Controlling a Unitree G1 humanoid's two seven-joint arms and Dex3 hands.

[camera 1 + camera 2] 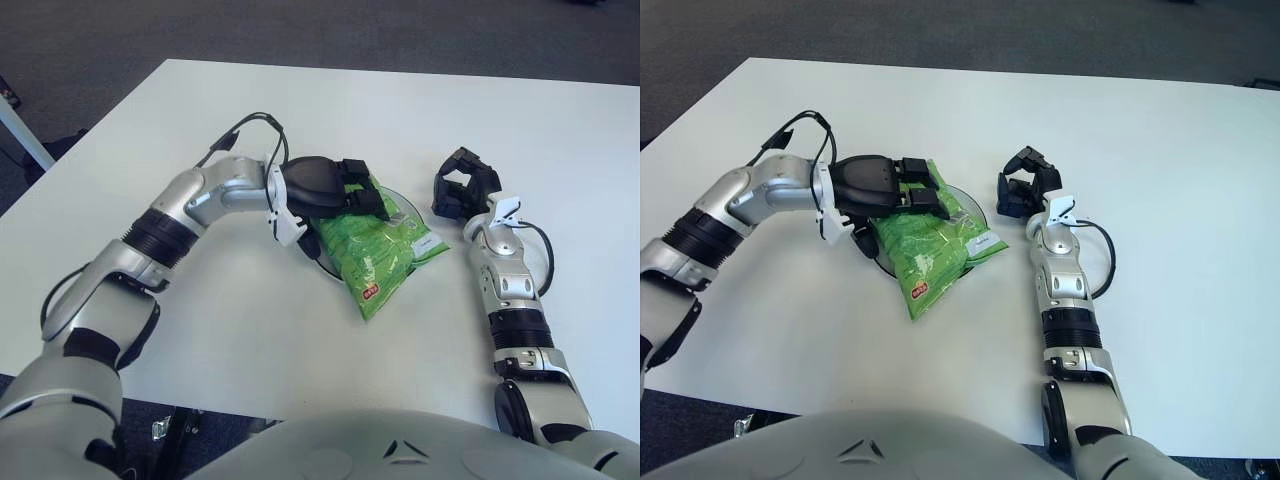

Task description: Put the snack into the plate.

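My left hand (335, 187) reaches in from the left side of the worktop (560, 150), its black fingers (365, 200) pinching the upper end of the green snack bag (385, 245). The bag lies across the plate (973, 207), covering most of it, with its lower end hanging past the plate's near rim onto the worktop, toward the near edge. My right hand (462, 188) shows just right of the plate, fingers loosely curled around nothing, apart from the bag.
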